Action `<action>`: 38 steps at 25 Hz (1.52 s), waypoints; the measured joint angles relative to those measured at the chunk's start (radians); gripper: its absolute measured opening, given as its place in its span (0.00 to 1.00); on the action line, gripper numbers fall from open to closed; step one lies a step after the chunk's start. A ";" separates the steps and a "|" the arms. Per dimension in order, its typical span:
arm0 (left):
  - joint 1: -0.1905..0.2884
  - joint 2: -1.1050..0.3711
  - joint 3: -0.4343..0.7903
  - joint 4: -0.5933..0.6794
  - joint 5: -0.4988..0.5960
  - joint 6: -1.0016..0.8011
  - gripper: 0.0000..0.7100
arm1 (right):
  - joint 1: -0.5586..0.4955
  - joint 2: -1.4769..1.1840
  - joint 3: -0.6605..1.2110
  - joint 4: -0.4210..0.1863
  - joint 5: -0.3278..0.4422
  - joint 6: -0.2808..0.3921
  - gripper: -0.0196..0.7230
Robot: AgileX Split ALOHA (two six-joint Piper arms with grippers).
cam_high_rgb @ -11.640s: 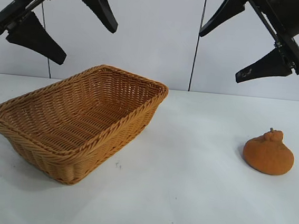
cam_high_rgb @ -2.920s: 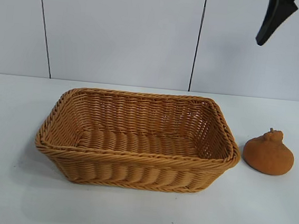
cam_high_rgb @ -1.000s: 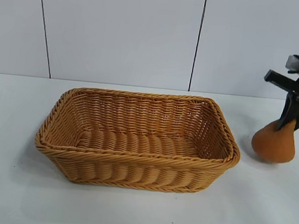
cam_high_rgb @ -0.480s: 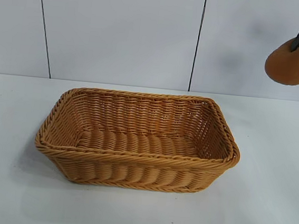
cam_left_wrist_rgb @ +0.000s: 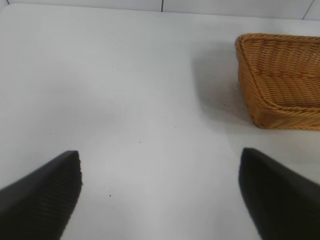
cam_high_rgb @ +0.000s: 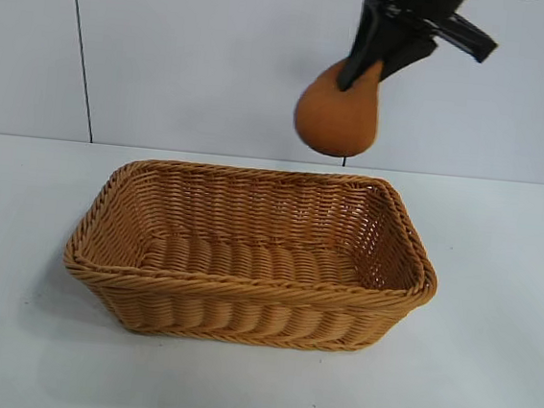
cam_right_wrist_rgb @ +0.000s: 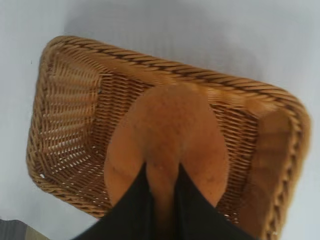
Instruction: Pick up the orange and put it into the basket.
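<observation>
The orange [cam_high_rgb: 336,117], matte and orange-brown, hangs by its neck high above the basket [cam_high_rgb: 243,303], over its back right part. My right gripper [cam_high_rgb: 354,75] is shut on that neck, coming down from the upper right. In the right wrist view the orange [cam_right_wrist_rgb: 167,135] dangles between the black fingers [cam_right_wrist_rgb: 132,210] of the right gripper [cam_right_wrist_rgb: 162,175], with the woven basket [cam_right_wrist_rgb: 70,105] spread out far below it. The left gripper [cam_left_wrist_rgb: 160,172] is open over bare table, and the basket [cam_left_wrist_rgb: 280,82] shows at one side of its view. The left arm is out of the exterior view.
The white table [cam_high_rgb: 486,379] runs all round the basket, with free room to its left, right and front. A pale panelled wall [cam_high_rgb: 219,54] stands behind.
The right gripper has carried the orange leftwards from the far right to above the basket, slightly lower than half a second ago. A second ago the orange was just off the table beside the basket.
</observation>
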 joint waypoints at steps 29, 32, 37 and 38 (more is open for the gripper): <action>0.000 0.000 0.000 0.000 -0.001 0.000 0.86 | 0.109 0.298 -0.186 -0.051 0.047 0.045 0.87; 0.000 0.000 0.000 0.000 -0.001 0.000 0.86 | 0.109 0.260 -0.286 -0.114 0.050 0.056 0.88; 0.000 0.000 0.000 0.000 -0.001 0.000 0.86 | 0.109 0.185 -0.350 -0.282 0.051 0.111 0.88; 0.000 0.000 0.000 0.000 -0.001 0.000 0.86 | 0.106 0.174 -0.350 -0.323 0.053 0.123 0.88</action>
